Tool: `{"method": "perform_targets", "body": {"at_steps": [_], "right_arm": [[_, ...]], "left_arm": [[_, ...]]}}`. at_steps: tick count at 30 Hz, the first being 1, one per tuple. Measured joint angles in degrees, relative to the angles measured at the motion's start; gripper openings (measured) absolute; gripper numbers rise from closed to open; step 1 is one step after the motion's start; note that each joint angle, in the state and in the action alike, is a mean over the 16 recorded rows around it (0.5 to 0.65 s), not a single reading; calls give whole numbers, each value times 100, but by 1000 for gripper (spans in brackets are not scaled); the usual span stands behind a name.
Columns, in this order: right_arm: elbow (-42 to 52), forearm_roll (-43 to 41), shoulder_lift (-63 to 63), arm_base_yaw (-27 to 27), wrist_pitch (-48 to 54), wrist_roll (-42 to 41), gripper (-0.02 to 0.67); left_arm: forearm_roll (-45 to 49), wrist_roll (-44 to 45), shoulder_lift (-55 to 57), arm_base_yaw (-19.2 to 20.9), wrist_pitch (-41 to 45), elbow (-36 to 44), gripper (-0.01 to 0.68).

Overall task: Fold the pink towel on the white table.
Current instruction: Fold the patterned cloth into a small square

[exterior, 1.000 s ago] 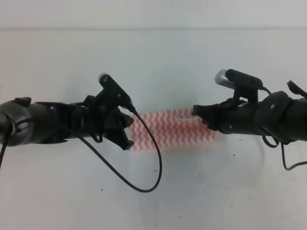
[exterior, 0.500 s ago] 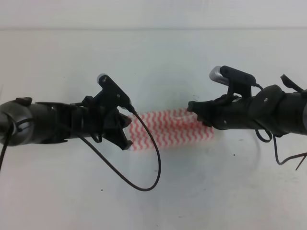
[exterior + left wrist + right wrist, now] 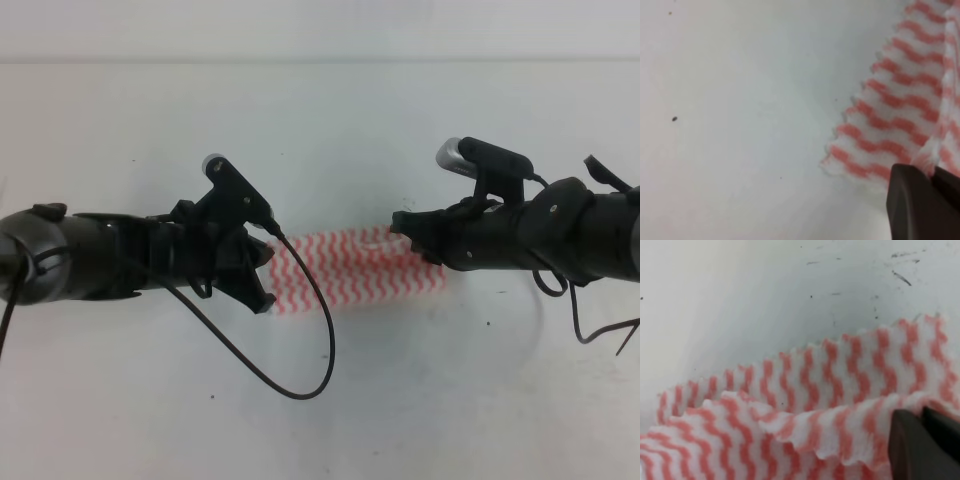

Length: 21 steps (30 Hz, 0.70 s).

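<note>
The left gripper (image 3: pixel 262 290) is pinching the left end of the pink towel (image 3: pixel 350 268), jaws clenched on it. The towel is lying mid-table on the white table (image 3: pixel 330 120). The right gripper (image 3: pixel 402 224) is clamping the towel's right end, a fold lifting.

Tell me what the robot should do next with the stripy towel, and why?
Probably lift the right hand a little: it seems to pinch a raised edge of the thin pink-and-white zigzag towel, while the left hand grips the other end, ready for folding.
</note>
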Motion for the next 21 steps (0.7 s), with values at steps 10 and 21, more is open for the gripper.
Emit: {"method": "perform_targets", "body": {"at_steps": [10,21], "right_arm": [[0,-13,4,-1,15,0,-17],[0,-29,74,-2,52,2,-17]], "left_arm": [[-3,1,78,4,37,-5,-5],[-9,1,192,10,85,-9,-5]]}}
